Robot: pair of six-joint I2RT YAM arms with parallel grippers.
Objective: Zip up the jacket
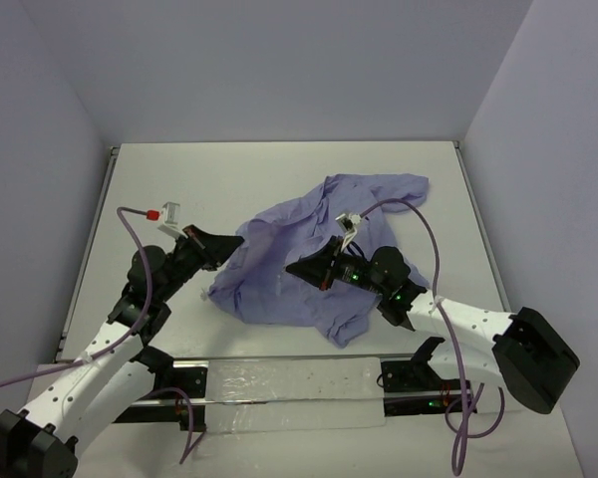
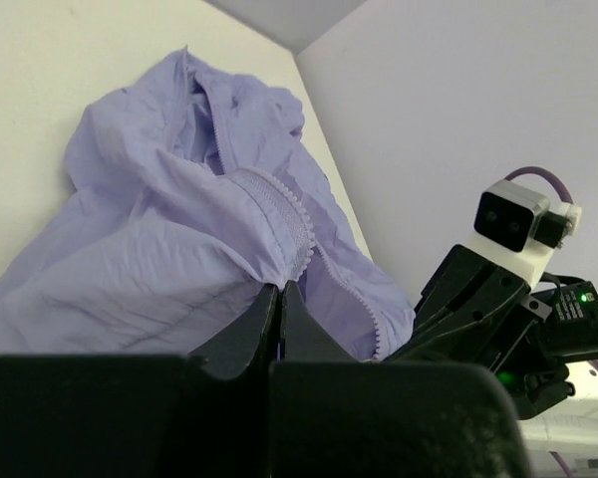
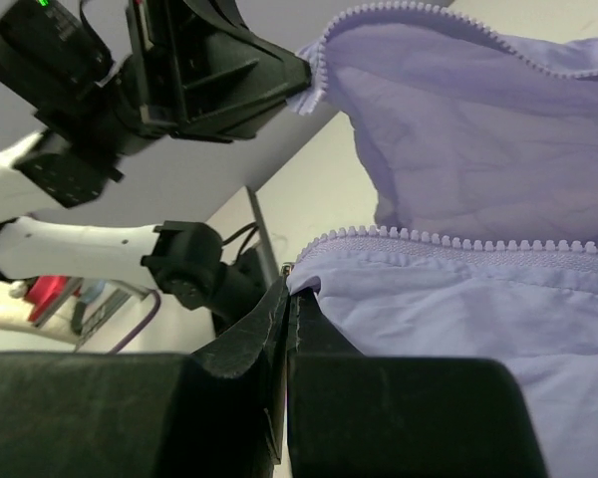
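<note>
Left tool and right tool pinch the jacket between them

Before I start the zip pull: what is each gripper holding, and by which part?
Both are shut on the thin lavender-purple fabric jacket. The left gripper pinches one zipper-toothed edge; the right gripper pinches another toothed edge, near its end.

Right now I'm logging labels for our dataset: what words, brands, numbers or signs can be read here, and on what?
No readable text in any view.
The jacket shows no label or print.
The left hand and right hand carry no markings; the green lights are plain dots.
</note>
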